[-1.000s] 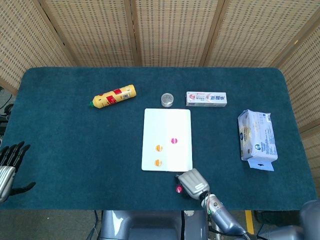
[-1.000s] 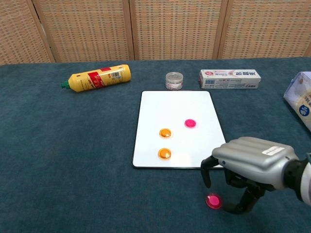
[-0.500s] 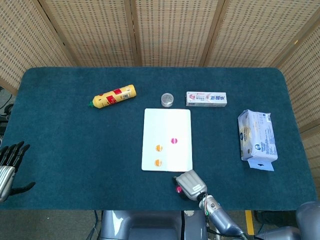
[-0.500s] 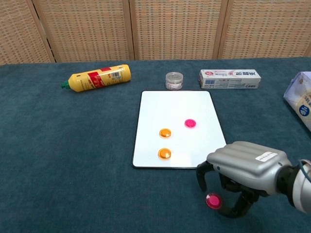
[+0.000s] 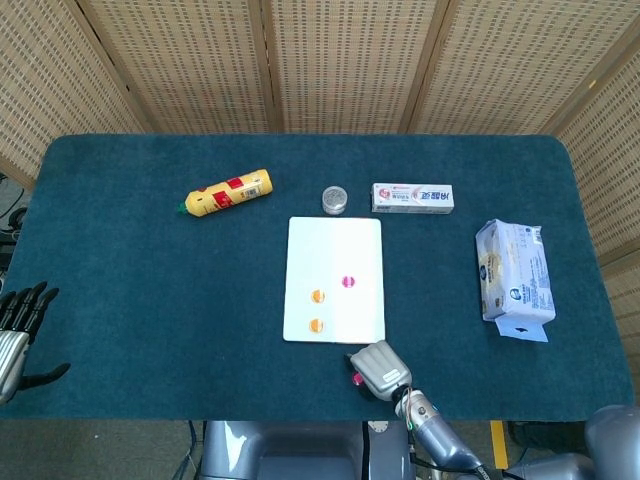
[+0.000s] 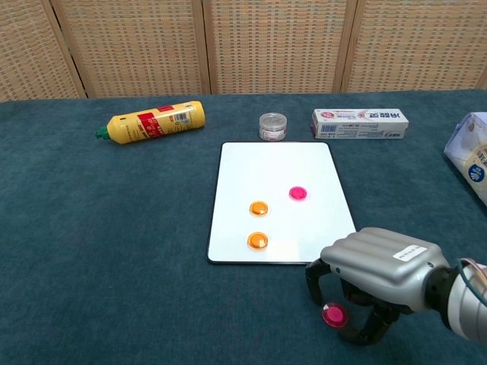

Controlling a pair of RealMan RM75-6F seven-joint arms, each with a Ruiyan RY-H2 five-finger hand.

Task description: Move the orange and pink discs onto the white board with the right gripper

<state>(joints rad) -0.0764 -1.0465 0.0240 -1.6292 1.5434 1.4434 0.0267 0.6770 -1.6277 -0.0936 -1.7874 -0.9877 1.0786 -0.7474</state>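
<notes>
The last pink disc lies on the cloth at the bottom of the chest view, just below the white board; two orange discs and another pink disc already sit on the board. The right hand arches over the loose disc, fingers curled down around it; whether they touch it I cannot tell. It looks small, light, stiff and smooth, best pinched by its rim; the blue cloth may snag it. The left hand rests at the lower left of the head view, fingers apart, holding nothing; woven screens close the room behind.
</notes>
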